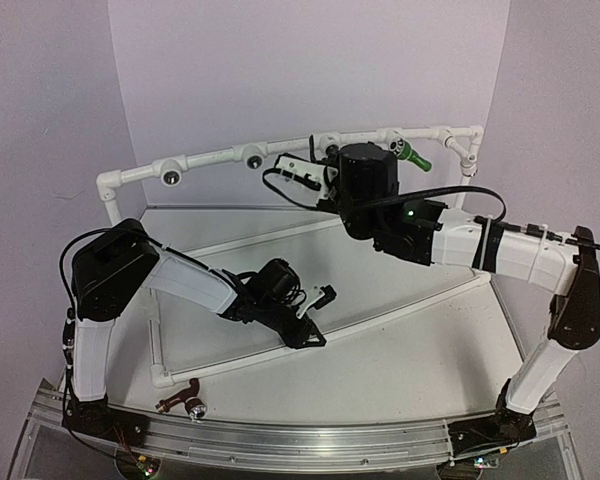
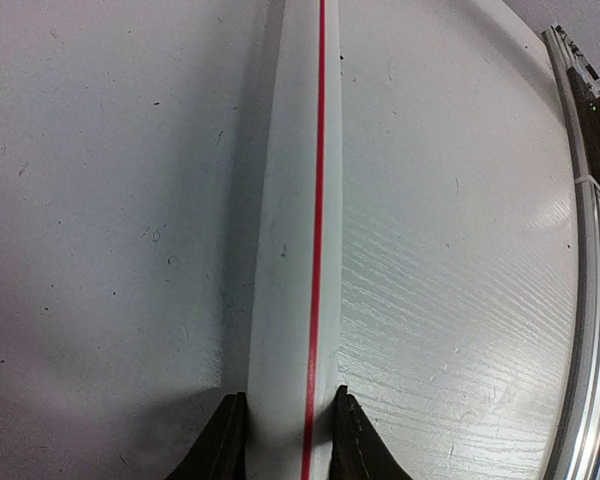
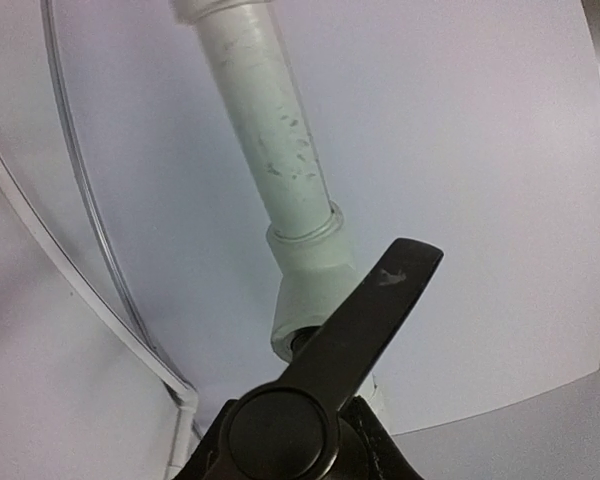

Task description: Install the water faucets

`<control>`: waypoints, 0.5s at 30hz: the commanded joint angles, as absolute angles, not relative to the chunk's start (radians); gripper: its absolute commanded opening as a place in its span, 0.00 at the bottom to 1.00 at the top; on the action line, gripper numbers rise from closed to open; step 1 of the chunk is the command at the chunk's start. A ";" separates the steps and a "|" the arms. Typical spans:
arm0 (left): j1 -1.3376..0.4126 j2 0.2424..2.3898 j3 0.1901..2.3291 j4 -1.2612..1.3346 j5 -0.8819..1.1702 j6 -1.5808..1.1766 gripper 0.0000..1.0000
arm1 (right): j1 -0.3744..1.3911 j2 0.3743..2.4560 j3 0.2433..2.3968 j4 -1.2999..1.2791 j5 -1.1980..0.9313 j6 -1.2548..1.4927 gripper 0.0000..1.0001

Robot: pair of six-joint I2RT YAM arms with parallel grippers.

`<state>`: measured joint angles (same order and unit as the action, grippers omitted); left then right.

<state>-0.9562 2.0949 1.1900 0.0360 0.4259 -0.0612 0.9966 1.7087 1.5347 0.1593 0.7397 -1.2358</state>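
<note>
Black faucet [image 3: 325, 385] is sitting clamped in the right pincer [image 3: 292, 462], dark fingers closing on its body from both sides at the bottom of the wrist view. Its lever [image 3: 385, 295] is sticking up & to the right, ahead of the tips. Straight ahead of that pincer, the faucet's stem is meeting the mouth of a white tee socket [image 3: 305, 285] on the pipe frame [image 1: 210, 160]. Can't tell how deep it's seating, since the lever is hiding the joint.

Step in hand, as I'm reading it, is seating the black one. Doing it well is meaning keeping the stem in line w/ the socket bore and pushing straight, no side load, as the frame is looking light and prob. flexing easily.

Left pincer [image 2: 285, 445] is gripping a low pipe [image 2: 290, 250] of the frame, one finger [image 2: 223, 445] on each side, prob. bracing it vs. that push. Worth holding firm there.

Green faucet [image 1: 413, 154] is already sitting in the frame, off to the right of the right pincer. Reddish-brown faucet [image 1: 183, 399] is lying loose on the table [image 2: 100, 200], well behind the left pincer near that arm's base. I'm guessing it's next.

Writing: nothing readable is showing, no brand marks. Only a thin red stripe [image 2: 318, 200] is running along the held pipe, away from the fingertips.
</note>
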 commanded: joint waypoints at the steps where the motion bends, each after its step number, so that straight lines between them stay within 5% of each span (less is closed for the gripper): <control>1: -0.946 2.230 1.101 -0.258 0.327 -0.140 0.08 | 0.929 1.636 1.589 0.081 0.588 -0.655 0.00; 15: -0.946 2.226 1.101 -0.256 0.334 -0.140 0.08 | 0.809 1.543 1.490 0.065 0.335 0.033 0.00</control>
<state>-0.9554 2.0949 1.1900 0.0376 0.4278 -0.0620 0.8594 1.5786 1.4995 0.0409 0.3317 -0.1846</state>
